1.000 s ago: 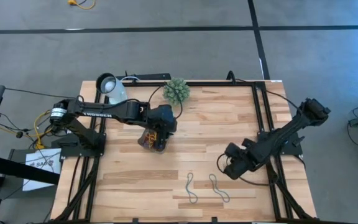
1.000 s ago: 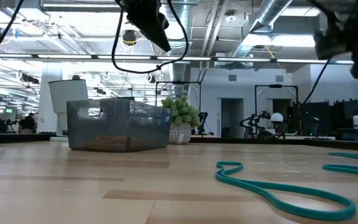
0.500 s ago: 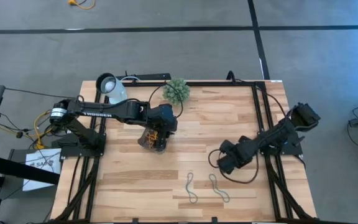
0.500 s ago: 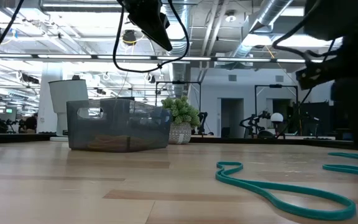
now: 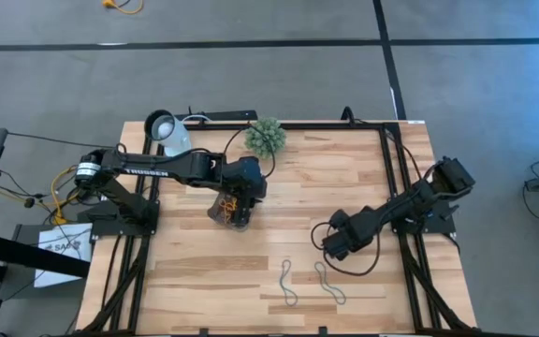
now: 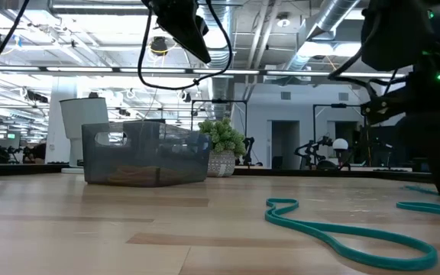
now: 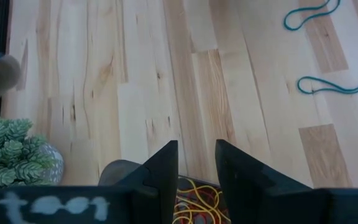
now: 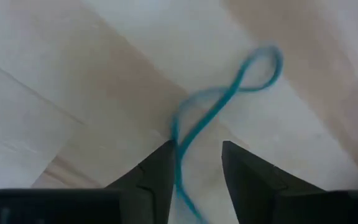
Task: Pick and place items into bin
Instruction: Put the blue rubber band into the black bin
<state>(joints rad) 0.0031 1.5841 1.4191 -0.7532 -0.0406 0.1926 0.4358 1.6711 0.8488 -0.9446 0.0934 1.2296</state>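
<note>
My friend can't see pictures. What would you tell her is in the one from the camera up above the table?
From above, a wooden table holds two dark robot arms. The left gripper hangs over a small dark bin of colourful bands, while the right gripper, open, reaches down behind two teal loops lying near the front edge. A spiky green plant and white lamp sit at the back.

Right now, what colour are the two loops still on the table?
Teal-green, both loops. The low view shows it best.

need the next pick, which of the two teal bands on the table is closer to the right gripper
The teal band on the right gripper's side; the other band lies farther toward the table's left.
</note>
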